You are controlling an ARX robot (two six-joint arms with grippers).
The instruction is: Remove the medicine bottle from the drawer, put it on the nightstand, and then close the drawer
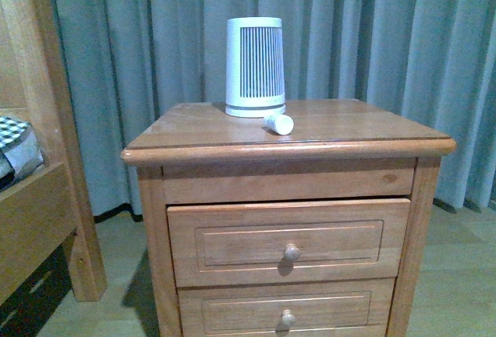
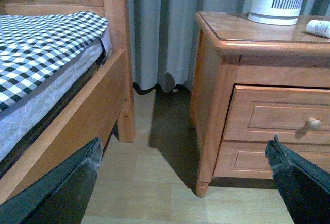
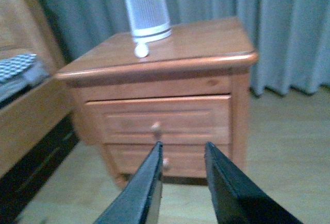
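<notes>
The medicine bottle [image 1: 278, 123] lies on its side on the nightstand [image 1: 356, 132] top, in front of the white ribbed device [image 1: 255, 66]. It also shows in the left wrist view [image 2: 319, 28] and the right wrist view [image 3: 141, 50]. The upper drawer [image 1: 288, 242] stands slightly out from the cabinet front, its knob [image 1: 292, 252] facing me. Neither arm shows in the front view. My left gripper [image 2: 185, 154] is open and empty, well above the floor, back in front of the gap between bed and nightstand. My right gripper [image 3: 183, 149] is open and empty, back from the drawer fronts.
A wooden bed frame [image 1: 35, 197] with a checked mattress [image 2: 41, 44] stands to the left of the nightstand. Grey curtains [image 1: 372, 35] hang behind. The shallower lower drawer [image 1: 287, 314] sits below the upper one. Pale wood floor [image 2: 154, 183] lies between bed and cabinet.
</notes>
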